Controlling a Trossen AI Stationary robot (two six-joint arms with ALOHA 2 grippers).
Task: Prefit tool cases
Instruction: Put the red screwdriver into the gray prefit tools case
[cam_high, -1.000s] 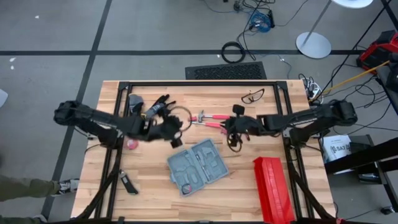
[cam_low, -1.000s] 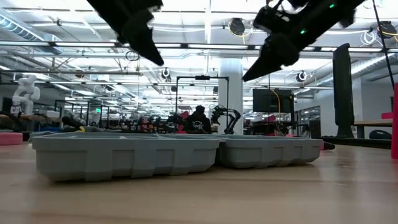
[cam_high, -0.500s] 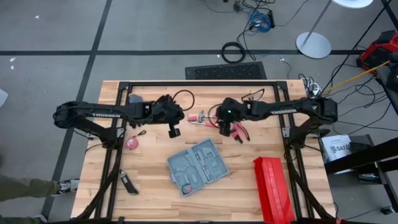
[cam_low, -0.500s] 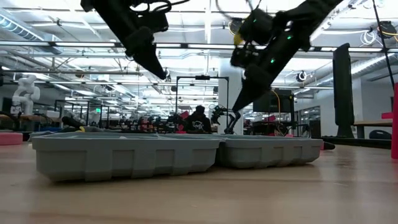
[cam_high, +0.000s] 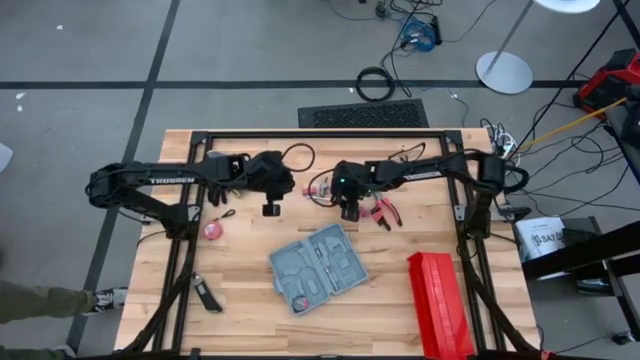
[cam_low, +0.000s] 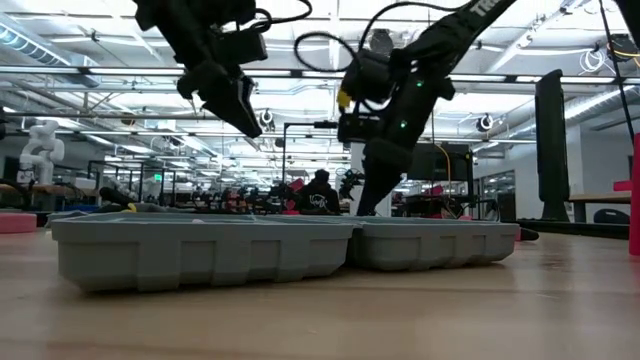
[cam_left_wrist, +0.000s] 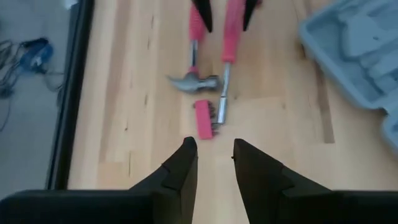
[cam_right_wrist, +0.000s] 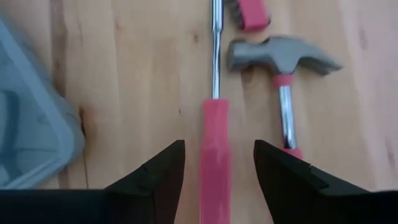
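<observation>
- Right wrist view showed the right gripper (cam_right_wrist: 214, 165) open, empty, straddling a pink-handled screwdriver (cam_right_wrist: 215, 155) beside a hammer (cam_right_wrist: 283, 62).
- Left gripper (cam_left_wrist: 214, 155) hovered open, empty, near a pink bit holder (cam_left_wrist: 204, 118).
- Tool case (cam_high: 318, 267) lay open mid-table.

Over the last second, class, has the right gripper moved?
Yes. In the high view the right gripper has travelled left along the table, away from its right edge, stopping over the pink-handled screwdriver.

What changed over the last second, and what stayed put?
The right arm came down toward the table. The right gripper opened and now straddles the pink screwdriver beside the hammer. The left gripper opened over the pink bit holder, holding nothing. The tool case and red box stayed put.
</observation>
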